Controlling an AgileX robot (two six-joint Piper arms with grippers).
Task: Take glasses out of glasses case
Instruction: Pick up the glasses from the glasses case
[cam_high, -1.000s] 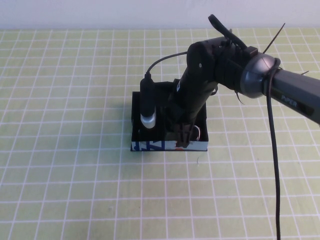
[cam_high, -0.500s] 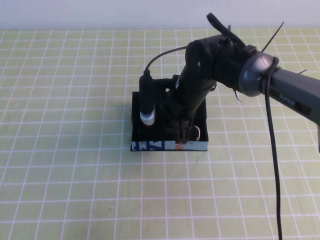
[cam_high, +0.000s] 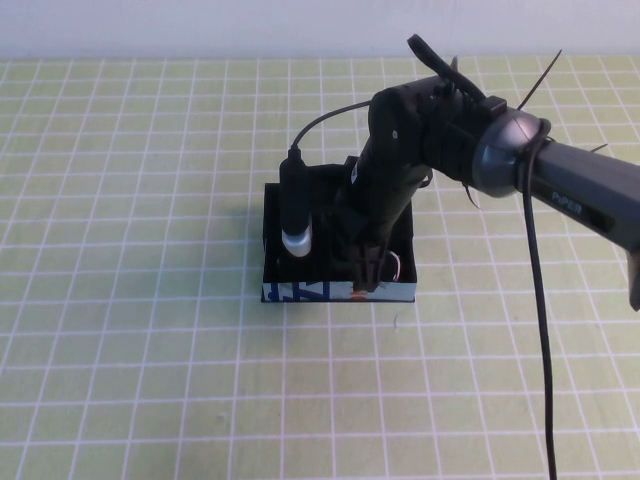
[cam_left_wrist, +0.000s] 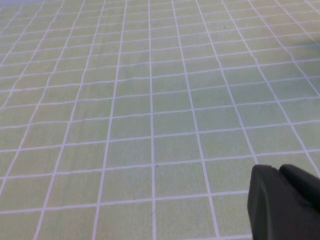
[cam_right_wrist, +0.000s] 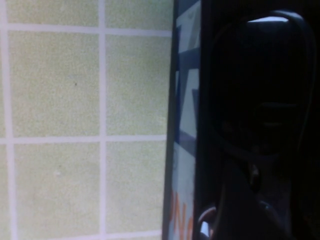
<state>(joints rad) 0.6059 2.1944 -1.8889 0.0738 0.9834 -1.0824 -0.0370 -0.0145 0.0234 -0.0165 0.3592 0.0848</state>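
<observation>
Since a second ago little has moved: the right arm's elbow has drifted slightly toward the left edge of the desk, while the right gripper (cam_high: 367, 272) stays down inside the glasses case (cam_high: 337, 291).

From the high view, the glasses case sits near the middle of the desk (cam_high: 140, 200), its white side with blue and orange marks facing the near edge. The right arm comes in from the right edge and bends steeply down into the case, and its body covers most of the inside. The right gripper's tip is low against the near wall, close to the orange mark. Whether its jaws are spread or pinching cannot be told. The left gripper does not show in this view.

In the left wrist view, only green grid cloth of the desk shows, with a dark piece of the left gripper (cam_left_wrist: 285, 202) at one corner, away from the case; the state of its jaws cannot be told.

In the right wrist view, the printed wall of the glasses case (cam_right_wrist: 184, 125) runs beside the green cloth. The glasses (cam_right_wrist: 260, 80) lie inside the case, a dark rounded lens and black frame right in front of the camera.
</observation>
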